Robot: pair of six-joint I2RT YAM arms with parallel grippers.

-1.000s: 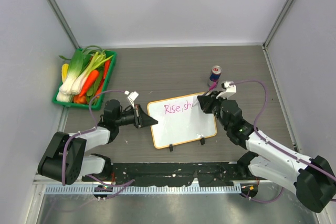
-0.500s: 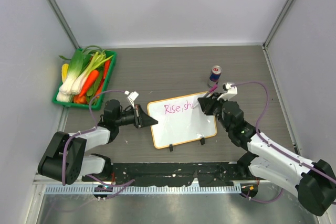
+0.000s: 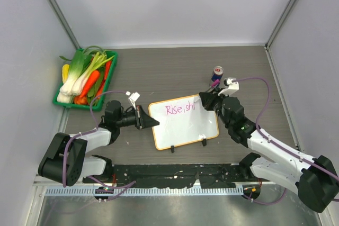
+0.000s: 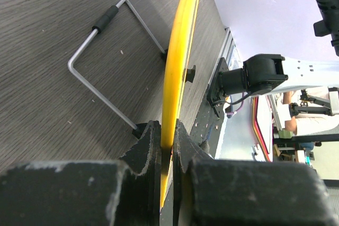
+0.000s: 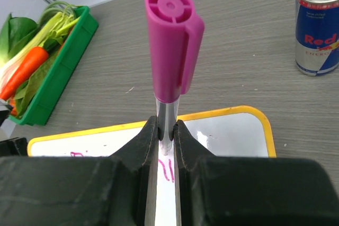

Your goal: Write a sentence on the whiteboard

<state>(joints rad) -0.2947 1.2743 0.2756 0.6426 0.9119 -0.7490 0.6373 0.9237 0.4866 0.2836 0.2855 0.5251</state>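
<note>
The whiteboard [image 3: 186, 125] stands tilted on the table, white with an orange frame and two black clip feet on its near edge. Pink writing [image 3: 180, 109] reads roughly "Rise shi" along its far edge. My left gripper [image 3: 149, 121] is shut on the board's left edge; the left wrist view shows the yellow frame [image 4: 177, 72] pinched between the jaws. My right gripper [image 3: 206, 100] is shut on a pink marker [image 5: 170, 62], cap end up, its tip down on the board's upper right part by the last pink strokes [image 5: 168, 169].
A Red Bull can [image 3: 217, 73] stands just behind the right gripper, also in the right wrist view [image 5: 318, 22]. A green tray of vegetables [image 3: 85, 78] sits at the far left. A wire stand [image 4: 106, 72] props the board up from behind.
My right gripper has shifted slightly right and back with the marker, and the writing has grown from "Rise sh" to "Rise shi". The left arm has not moved.
</note>
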